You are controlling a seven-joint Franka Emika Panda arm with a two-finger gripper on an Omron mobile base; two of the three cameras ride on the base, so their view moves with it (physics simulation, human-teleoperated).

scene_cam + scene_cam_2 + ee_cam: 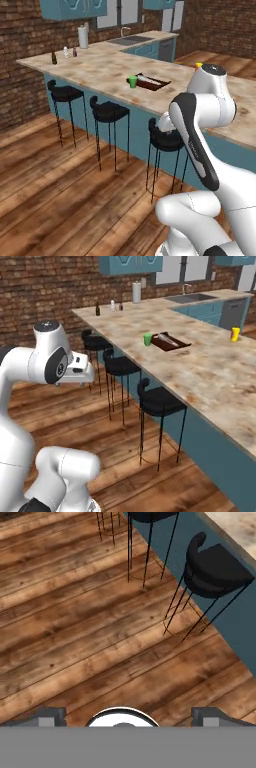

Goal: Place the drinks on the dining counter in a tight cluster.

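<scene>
A: At the bottom of the hand view, what is the gripper (127, 716) doing?
B: Its tips are spread wide over the wooden floor (75, 637), holding nothing, with a black stool (215, 569) at upper right.
A: And the drinks?
B: Far off at upper left of the left base view, on the tabletop (100, 67): brown bottle (54, 58), water bottle (65, 52), dark can (75, 52), apart from one another.

My pincer (128, 716) hangs spread wide and empty above the wooden plank floor (75, 627). Ahead and to its right stands a black stool (215, 569) on thin legs against the blue desk front (240, 619); a beige desk corner (237, 527) shows farthest right
</scene>
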